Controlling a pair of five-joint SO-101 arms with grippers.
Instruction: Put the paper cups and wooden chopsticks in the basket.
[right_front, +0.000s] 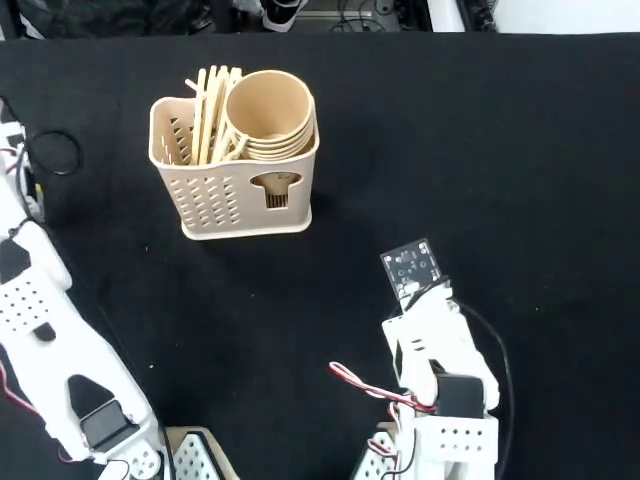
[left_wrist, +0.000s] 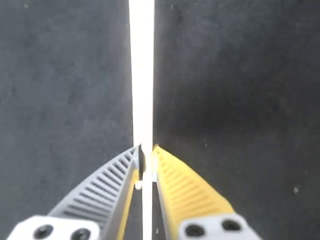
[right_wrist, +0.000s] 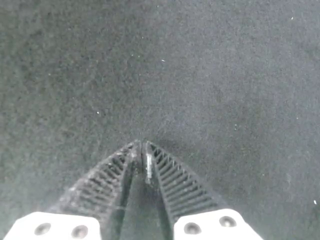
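At far left, left arm (right_front: 40, 340): lies along the bench's (right_front: 500, 150) left edge, well apart from the basket.
Left pincer (left_wrist: 146, 149): one grey finger and one yellow finger, pressed almost together with only a thin slit between the tips. It holds the pale strip.
Pale strip (left_wrist: 141, 75): runs straight between the fingertips of the left pincer, in line with the slit. What it is cannot be told.
Basket (right_front: 240, 205): cream, slotted walls, a handle cut-out in the near wall. It stands upright on the bench's far left half.
Wooden chopsticks (right_front: 210, 110): in the left part of the basket, standing on end, long axis near upright. Their tops fan out above the rim beside the cups.
Paper cups (right_front: 268, 110): a nested stack in the right part of the basket, mouth up, stacked rims showing on the near side.
Right arm (right_front: 440, 360): near the front edge, right of the basket and well apart from it.
Right pincer (right_wrist: 141, 146): dark ribbed fingers pressed together at the tips, pinching nothing, just over the bare black bench.
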